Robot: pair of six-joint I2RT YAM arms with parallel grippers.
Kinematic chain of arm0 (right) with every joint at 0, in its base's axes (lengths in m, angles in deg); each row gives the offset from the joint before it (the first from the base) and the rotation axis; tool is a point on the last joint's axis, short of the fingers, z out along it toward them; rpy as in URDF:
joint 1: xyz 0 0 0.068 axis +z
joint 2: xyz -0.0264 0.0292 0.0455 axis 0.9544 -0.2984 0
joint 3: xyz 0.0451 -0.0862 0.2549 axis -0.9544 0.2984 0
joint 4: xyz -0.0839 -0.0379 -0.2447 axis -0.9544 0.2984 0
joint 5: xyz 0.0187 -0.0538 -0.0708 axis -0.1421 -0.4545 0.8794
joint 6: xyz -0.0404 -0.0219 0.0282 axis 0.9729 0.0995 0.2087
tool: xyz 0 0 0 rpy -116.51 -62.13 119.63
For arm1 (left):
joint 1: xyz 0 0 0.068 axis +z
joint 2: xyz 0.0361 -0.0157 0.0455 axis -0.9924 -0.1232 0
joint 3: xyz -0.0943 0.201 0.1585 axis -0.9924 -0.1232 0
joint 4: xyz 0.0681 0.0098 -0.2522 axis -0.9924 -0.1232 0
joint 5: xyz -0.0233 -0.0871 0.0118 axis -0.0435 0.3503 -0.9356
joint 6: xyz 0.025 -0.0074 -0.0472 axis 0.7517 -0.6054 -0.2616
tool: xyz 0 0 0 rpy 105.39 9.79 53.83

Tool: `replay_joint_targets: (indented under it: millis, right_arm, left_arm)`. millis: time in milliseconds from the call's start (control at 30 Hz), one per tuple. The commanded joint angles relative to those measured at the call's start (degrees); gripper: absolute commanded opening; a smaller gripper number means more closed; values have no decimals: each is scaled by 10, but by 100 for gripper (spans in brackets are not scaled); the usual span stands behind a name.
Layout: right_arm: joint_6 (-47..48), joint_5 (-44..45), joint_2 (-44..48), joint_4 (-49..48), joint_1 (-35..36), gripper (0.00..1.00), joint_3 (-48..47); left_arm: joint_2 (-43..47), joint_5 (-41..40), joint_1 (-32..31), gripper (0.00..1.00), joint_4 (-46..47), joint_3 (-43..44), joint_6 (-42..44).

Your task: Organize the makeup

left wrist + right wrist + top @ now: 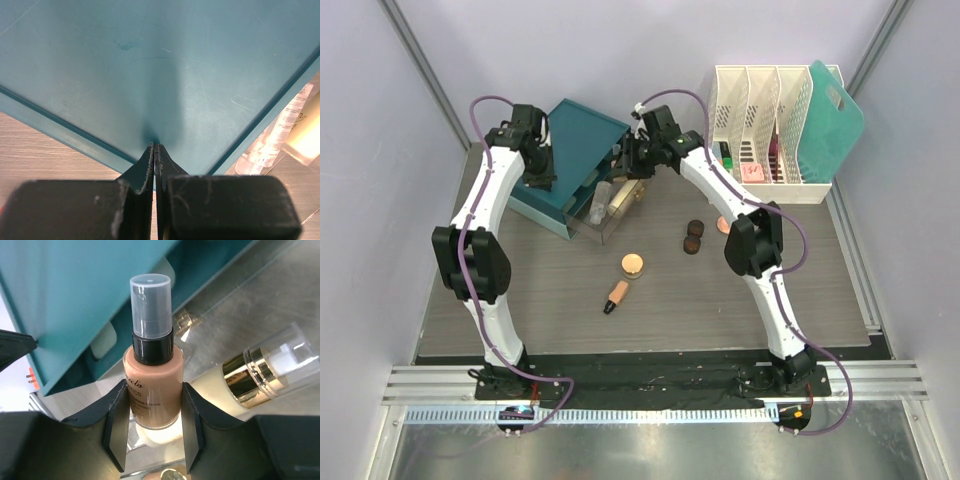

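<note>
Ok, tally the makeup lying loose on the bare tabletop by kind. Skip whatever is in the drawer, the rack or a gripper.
Dark-brown round jars: 2
Peach round compacts: 2, one partly behind the right arm
Tan tube with black cap: 1
Total: 5

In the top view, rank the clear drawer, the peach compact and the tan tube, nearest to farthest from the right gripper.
1. Clear drawer, directly beside the right gripper, which holds the foundation bottle.
2. Peach compact, mid-table.
3. Tan tube, just below the compact in the view.
</note>
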Motion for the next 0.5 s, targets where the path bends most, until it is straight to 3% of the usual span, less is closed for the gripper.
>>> replay_joint_targets:
  millis: [0,33,167,467]
  right_arm:
    - [-20,-20,16,-37,1,48,13]
    - [-20,-15,19,-38,1,56,16]
    - [-18,1,33,-41,3,73,19]
    - [-2,15,125,-22,3,75,72]
  left_arm:
    - [5,-2,-1,1,-28,9,3]
    - [5,-3,-1,1,-29,9,4]
    - [7,-4,-1,1,-28,9,6]
    - [11,1,-1,1,-27,7,5]
